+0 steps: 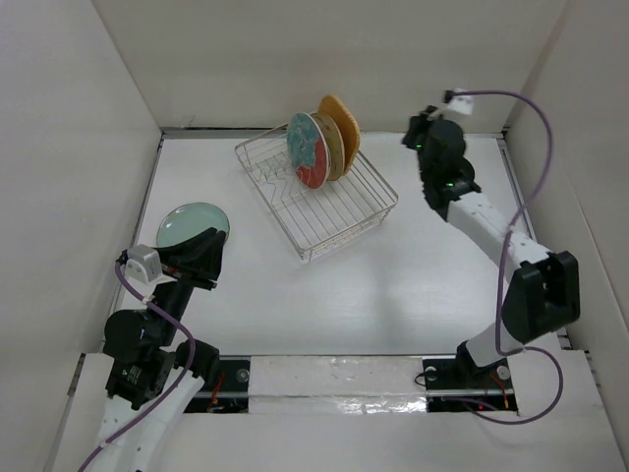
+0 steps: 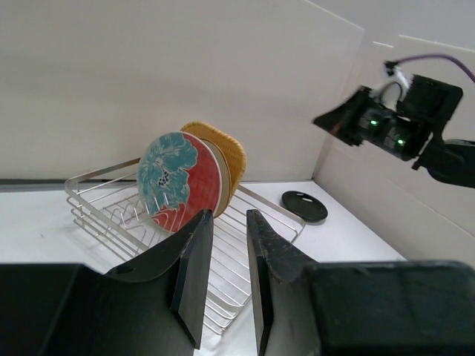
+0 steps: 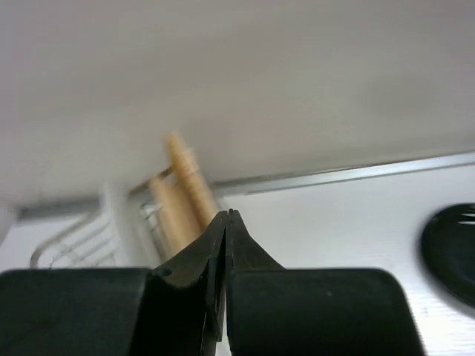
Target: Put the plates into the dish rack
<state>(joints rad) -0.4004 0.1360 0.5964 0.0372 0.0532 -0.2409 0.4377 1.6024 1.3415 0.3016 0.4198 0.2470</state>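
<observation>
The silver wire dish rack (image 1: 339, 211) (image 2: 111, 204) sits at the middle back of the table. Three plates stand in it on edge: the red one with teal flowers (image 1: 307, 152) (image 2: 178, 182) in front, a beige one (image 1: 329, 147) behind it, and the wooden one (image 1: 342, 120) (image 2: 226, 148) (image 3: 185, 174) last. The pale teal plate (image 1: 189, 222) lies flat at the left. My left gripper (image 1: 211, 251) (image 2: 226, 215) hovers at its near right edge, pointing at the rack, open a narrow gap with nothing in it. The small black plate (image 2: 304, 205) (image 3: 450, 252) lies right of the rack. My right gripper (image 1: 411, 136) (image 3: 226, 215) is raised near it, shut and empty.
White walls (image 1: 79, 147) close in the table on the left, back and right. The right arm's elbow (image 1: 541, 285) and purple cable (image 1: 536, 138) hang over the right side. A taped strip (image 1: 334, 379) marks the near edge.
</observation>
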